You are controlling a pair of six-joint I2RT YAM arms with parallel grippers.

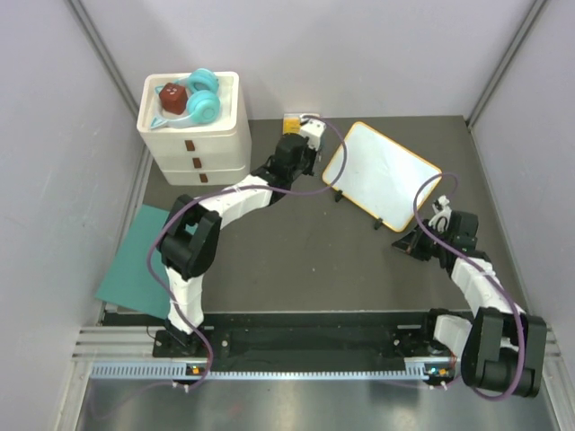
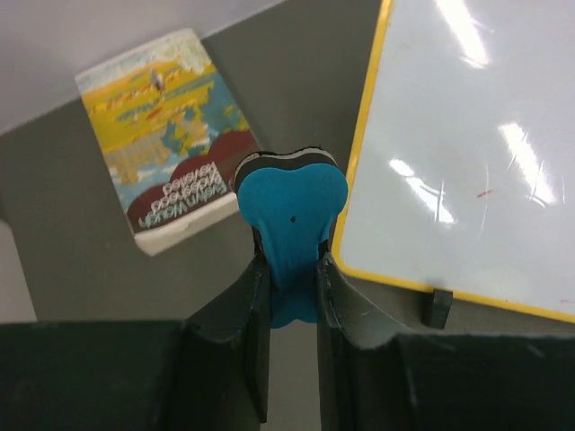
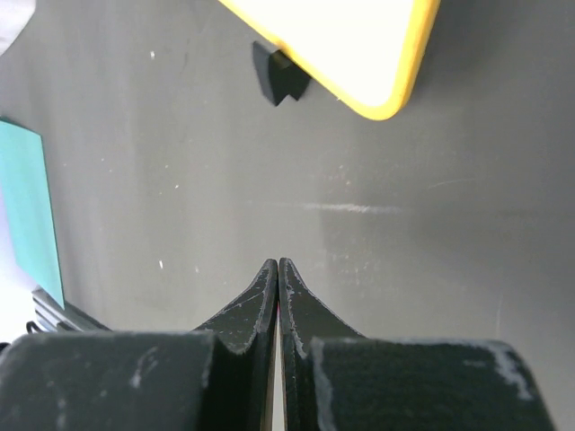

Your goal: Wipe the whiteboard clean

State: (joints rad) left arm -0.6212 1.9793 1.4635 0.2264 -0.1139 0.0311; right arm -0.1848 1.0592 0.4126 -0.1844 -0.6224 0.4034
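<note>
The whiteboard [image 1: 382, 175], white with a yellow-orange frame, lies tilted at the back right of the table. The left wrist view shows its surface [image 2: 467, 153] with a faint red mark [image 2: 483, 193]. My left gripper [image 1: 312, 142] hovers just off the board's left edge, shut on a blue eraser [image 2: 292, 197] that sticks out past the fingertips of that gripper [image 2: 292, 265]. My right gripper [image 1: 402, 244] is low near the board's near corner [image 3: 359, 54]. In the right wrist view this gripper [image 3: 278, 262] is shut with nothing in it.
A small yellow picture book [image 2: 171, 135] lies left of the eraser. A white drawer unit [image 1: 193, 135] at the back left carries teal headphones [image 1: 202, 94] and a dark red object [image 1: 171, 97]. A teal sheet [image 1: 139, 260] lies at the left. A black foot [image 3: 274, 74] props up the board.
</note>
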